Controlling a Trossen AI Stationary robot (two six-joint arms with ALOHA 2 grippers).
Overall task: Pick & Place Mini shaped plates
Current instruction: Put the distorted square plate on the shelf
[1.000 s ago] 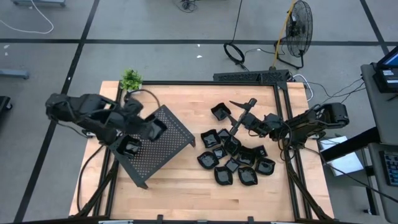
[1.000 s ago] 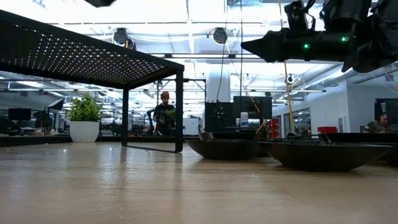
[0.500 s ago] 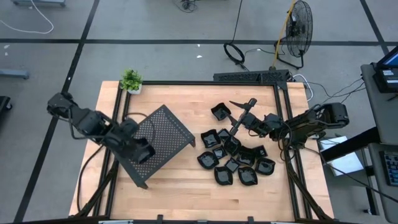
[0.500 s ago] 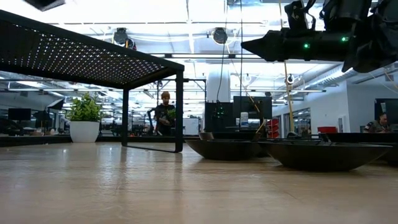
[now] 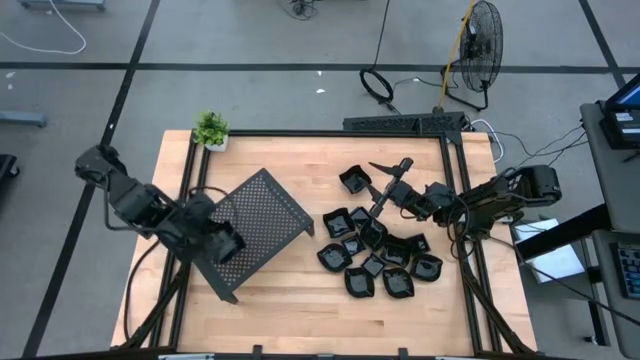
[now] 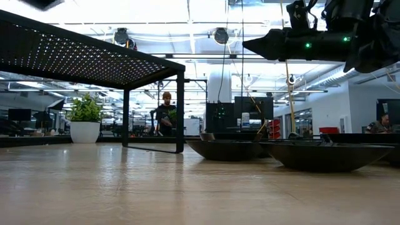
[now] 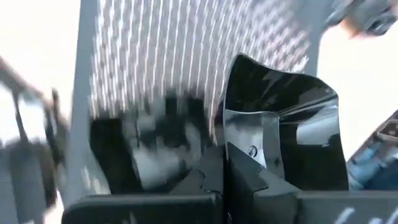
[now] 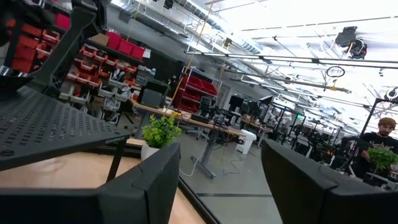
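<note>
Several small glossy black mini shaped plates (image 5: 375,255) lie bunched on the wooden table right of centre, and one (image 5: 352,180) lies apart on the far side. In the low view two of the plates (image 6: 325,156) rest on their undersides. My right gripper (image 5: 378,180) hovers open above this group, pointing toward the table's left. My left gripper (image 5: 225,245) is over the left corner of the raised perforated tray (image 5: 262,215), shut on one black plate (image 7: 280,124). My left gripper pinches the plate's rim (image 7: 249,146) between its two shut fingers (image 7: 239,180). The fingers come from above, pointing steeply down. The plate stands tilted on edge in the hold, its hollow side showing, clear above the tray's perforated top (image 7: 186,50).
The tray (image 6: 75,56) stands on thin legs. A small potted plant (image 5: 211,129) sits at the far left corner. Black frame rails (image 5: 455,190) border the table. Bare wood (image 5: 300,300) lies between the tray and the near edge. A person (image 6: 165,115) stands in the room beyond.
My left gripper has swung with its plate toward the table's left and near edges and sunk a little, ending over the tray's left corner. It has stayed shut on the plate.
</note>
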